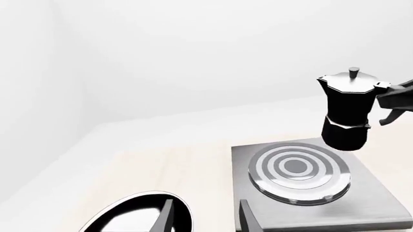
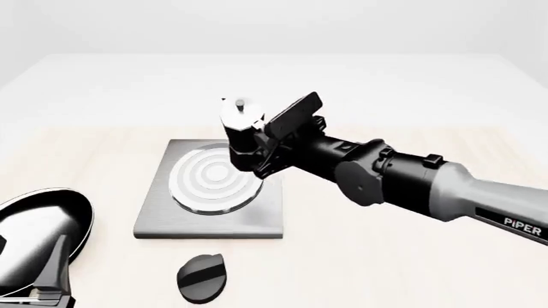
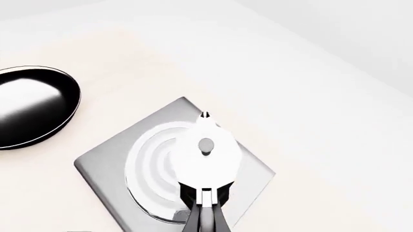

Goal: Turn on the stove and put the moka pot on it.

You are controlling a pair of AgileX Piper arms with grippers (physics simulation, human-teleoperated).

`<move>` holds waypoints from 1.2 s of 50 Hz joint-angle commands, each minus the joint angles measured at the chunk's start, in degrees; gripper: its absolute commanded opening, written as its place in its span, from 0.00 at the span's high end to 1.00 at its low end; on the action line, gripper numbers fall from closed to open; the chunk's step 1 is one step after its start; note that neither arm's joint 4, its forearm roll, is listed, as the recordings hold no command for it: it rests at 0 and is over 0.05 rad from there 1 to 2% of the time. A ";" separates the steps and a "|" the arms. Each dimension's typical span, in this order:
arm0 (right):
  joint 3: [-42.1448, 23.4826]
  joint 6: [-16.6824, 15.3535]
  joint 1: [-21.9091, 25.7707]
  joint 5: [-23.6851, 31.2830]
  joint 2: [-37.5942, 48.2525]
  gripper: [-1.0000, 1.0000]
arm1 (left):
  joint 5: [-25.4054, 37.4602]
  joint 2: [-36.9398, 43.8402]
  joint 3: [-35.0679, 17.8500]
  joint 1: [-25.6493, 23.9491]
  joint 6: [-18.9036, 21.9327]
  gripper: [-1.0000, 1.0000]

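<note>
The moka pot [image 2: 242,131], black with a shiny silver top, hangs upright in the air over the back right part of the stove's ring burner [image 2: 214,176]. My right gripper [image 2: 267,149] is shut on its black side handle, which shows from above in the right wrist view [image 3: 205,203]. The grey stove slab [image 2: 256,218] lies flat on the table, and its black round knob [image 2: 202,277] sits apart in front of it. My left gripper [image 1: 203,220] stands open at the near left, above the frying pan, with nothing between its fingers.
A black frying pan [image 2: 34,224] lies left of the stove, partly under the left gripper [image 2: 38,282]. The right arm [image 2: 411,183] stretches diagonally from the right edge to the stove. The pale table runs to a white back wall.
</note>
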 commanded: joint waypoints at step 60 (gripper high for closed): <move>-27.90 4.37 0.41 2.04 28.28 1.00 | 0.11 0.00 0.00 0.20 0.20 0.00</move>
